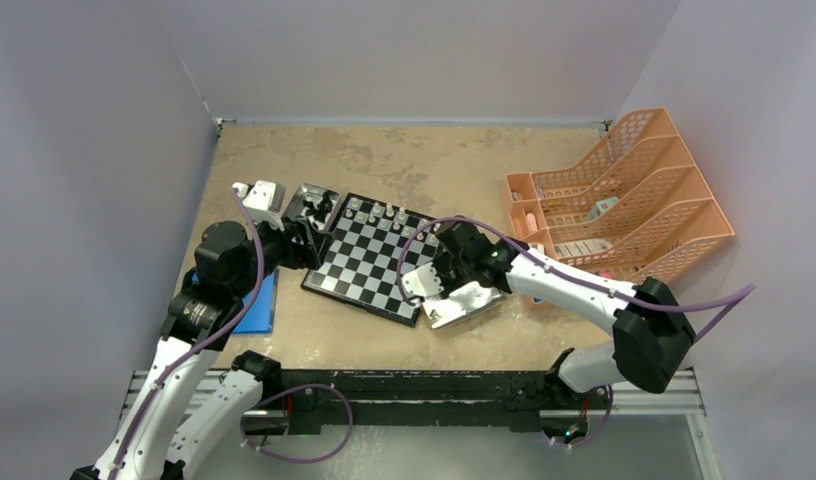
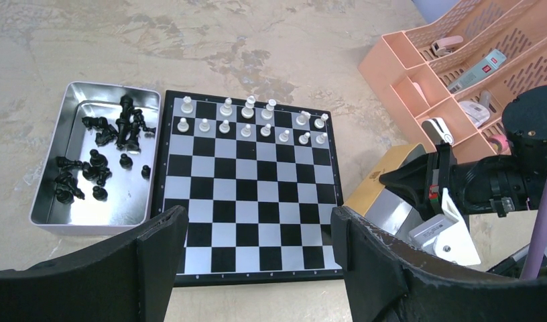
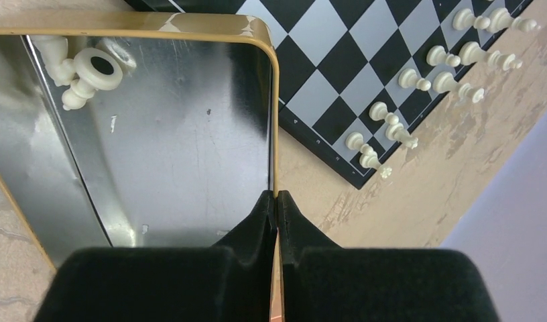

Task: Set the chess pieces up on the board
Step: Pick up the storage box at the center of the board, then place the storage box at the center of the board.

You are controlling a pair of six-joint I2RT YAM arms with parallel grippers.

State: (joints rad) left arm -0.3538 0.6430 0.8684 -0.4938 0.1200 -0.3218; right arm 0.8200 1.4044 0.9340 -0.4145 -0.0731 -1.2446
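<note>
Fingers of the right gripper (image 3: 276,213) are pinched together on the thin side wall of a gold-rimmed tray (image 3: 190,134), which sits just beside the board's right near corner. The right arm reaches in from the right, its forearm low over the table (image 1: 284,160), and its wrist camera looks down into the tray. Two cream pieces lie in the tray's near left corner (a pale shape next to them may be only a reflection).

The left gripper (image 2: 257,225) hangs near the board's left side, jaws wide apart with nothing between them. The left arm is bent at the elbow and aimed across the board (image 2: 251,194). The board lies flat, turned askew to the table edge, with its right near corner closest to the arm bases.

Cream pieces (image 2: 251,121) stand upright in two rows along the board's far edge. Just beside its left edge a silver tray (image 2: 46,181) holds black pieces (image 2: 103,154), some upright and some toppled. Farther right an orange rack (image 2: 458,74) stands apart from the board.
</note>
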